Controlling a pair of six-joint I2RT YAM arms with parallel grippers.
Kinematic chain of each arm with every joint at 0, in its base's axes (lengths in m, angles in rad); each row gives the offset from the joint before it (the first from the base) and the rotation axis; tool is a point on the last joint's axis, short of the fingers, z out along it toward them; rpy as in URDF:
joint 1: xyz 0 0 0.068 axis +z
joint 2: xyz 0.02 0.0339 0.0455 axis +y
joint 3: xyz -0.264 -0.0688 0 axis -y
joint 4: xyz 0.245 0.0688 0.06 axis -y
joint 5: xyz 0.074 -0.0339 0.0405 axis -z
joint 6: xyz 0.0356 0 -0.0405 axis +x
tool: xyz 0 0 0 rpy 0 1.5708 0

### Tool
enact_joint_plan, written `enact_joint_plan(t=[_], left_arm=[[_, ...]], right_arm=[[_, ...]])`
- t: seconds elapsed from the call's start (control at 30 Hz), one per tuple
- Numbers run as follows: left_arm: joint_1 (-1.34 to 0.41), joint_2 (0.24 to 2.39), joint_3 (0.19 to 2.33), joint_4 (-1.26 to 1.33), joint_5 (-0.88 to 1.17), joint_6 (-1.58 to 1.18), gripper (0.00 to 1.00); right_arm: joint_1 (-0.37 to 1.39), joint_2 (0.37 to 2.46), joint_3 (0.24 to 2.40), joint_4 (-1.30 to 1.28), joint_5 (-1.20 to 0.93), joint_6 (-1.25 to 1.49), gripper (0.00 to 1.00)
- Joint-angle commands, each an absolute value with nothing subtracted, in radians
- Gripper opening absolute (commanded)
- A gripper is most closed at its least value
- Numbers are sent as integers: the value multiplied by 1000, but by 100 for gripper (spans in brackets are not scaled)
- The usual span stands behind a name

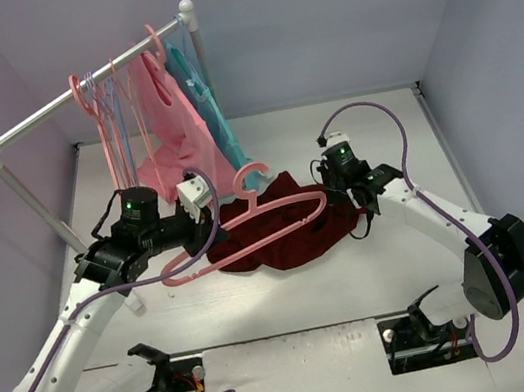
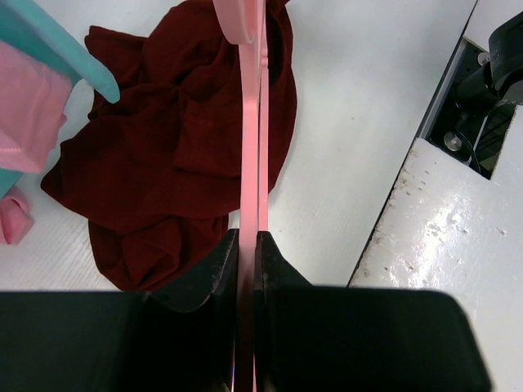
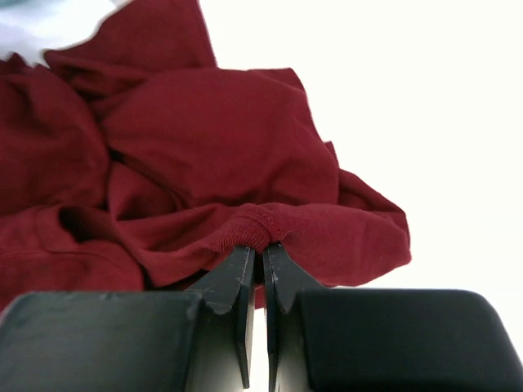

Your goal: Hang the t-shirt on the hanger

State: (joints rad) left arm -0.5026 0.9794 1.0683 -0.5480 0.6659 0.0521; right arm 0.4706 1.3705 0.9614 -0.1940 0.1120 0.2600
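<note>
Clenching hanger [image 2: 252, 147] in left hand [image 2: 248, 245], pinching t-shirt [image 3: 221, 139] edge mid-frame with right hand [image 3: 255, 257]; next, probably: lift cloth, thread hanger inside.

t-shirt [image 3: 221, 147]: soft matt cloth | hanger [image 2: 253, 139]: smooth plastic

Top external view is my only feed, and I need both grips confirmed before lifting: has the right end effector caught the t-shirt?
Observer: Yes. The right wrist view shows the right end effector shut on a stitched edge fold of the t-shirt.
Operator: And the left one on the hanger?
Observer: The left wrist view shows the left end effector shut on the hanger, with its thin pink bar pinched edge-on between the jaws.
</note>
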Motion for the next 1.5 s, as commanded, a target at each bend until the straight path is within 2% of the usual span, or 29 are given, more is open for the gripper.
enact_joint_plan(t=[0.0, 0.63, 0.83, 1.03, 1.27, 1.37, 1.47], left_arm=[[-508, 991, 1091, -427, 695, 64, 0], [-524, 1127, 1120, -378, 743, 114, 0], [-564, 1142, 1153, -301, 778, 110, 0], [-565, 1131, 1164, -155, 795, 53, 0], [-569, 1117, 1168, 85, 624, -99, 0], [-606, 1122, 1192, 90, 524, -84, 0], [-667, 1145, 1242, 102, 525, -76, 0]], right_arm=[[460, 1353, 1019, -212, 69, 242, 0], [462, 1280, 1107, -311, 47, 68, 0], [462, 1263, 1203, -355, -31, -22, 1], [466, 1267, 1395, -439, -106, -107, 2], [489, 1279, 1586, -479, -163, -89, 0], [510, 1282, 1634, -480, -157, -65, 0], [533, 1300, 1684, -482, -153, -59, 0]])
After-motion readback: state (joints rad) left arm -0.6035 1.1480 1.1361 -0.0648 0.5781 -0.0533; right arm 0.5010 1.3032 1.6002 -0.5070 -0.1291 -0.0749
